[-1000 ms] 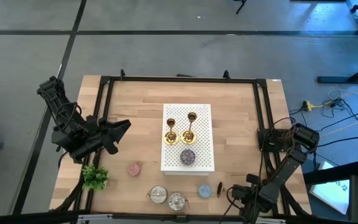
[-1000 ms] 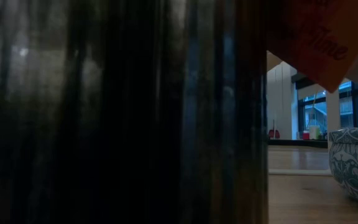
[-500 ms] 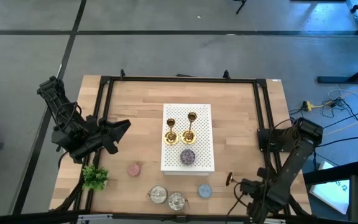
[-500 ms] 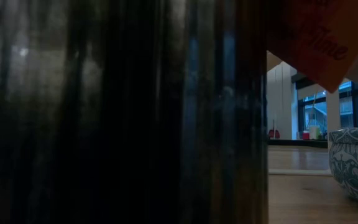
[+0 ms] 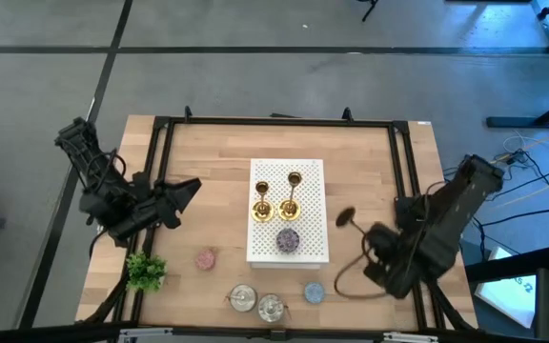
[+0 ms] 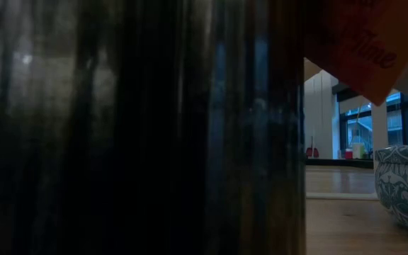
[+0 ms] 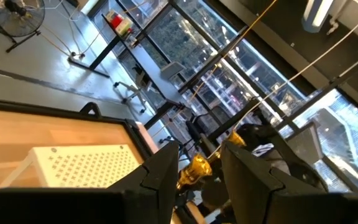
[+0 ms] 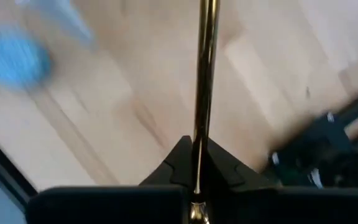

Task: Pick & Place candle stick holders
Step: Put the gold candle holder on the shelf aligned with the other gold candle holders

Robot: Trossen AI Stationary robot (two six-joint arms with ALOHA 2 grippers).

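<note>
Two gold candle stick holders (image 5: 262,201) (image 5: 292,195) stand on their round bases on the white perforated board (image 5: 311,205) at mid-table. A third candle stick holder (image 5: 346,220) hangs in the air right of the board. My right gripper (image 5: 367,235) (image 8: 194,158) is shut on it. My left gripper (image 5: 191,188) (image 7: 201,180) hovers level over the table's left side. It is open, with nothing between its fingers. It points toward the board (image 7: 79,165), and one gold holder (image 7: 194,171) shows in the gap between its fingers. My right gripper pinches the holder's thin gold stem (image 8: 202,118) between its two fingers. The fingers slant down from the table's right side. The stem runs on past the fingertips. The holder is lifted clear of the table and tilted, its dark round base (image 5: 344,218) toward the board.
A purple disc (image 5: 287,239) lies on the board's near end. A pink disc (image 5: 206,258), a blue disc (image 5: 314,292), two glass pots (image 5: 243,300) (image 5: 272,307) and a small green plant (image 5: 146,272) sit along the near edge. A black frame (image 5: 274,121) rims the table.
My right gripper has risen from the near edge beside the blue disc. It has gone toward the far edge and the board, turning as it went. The candle stick holder has come up with it, from low by the table to lifted clear.
</note>
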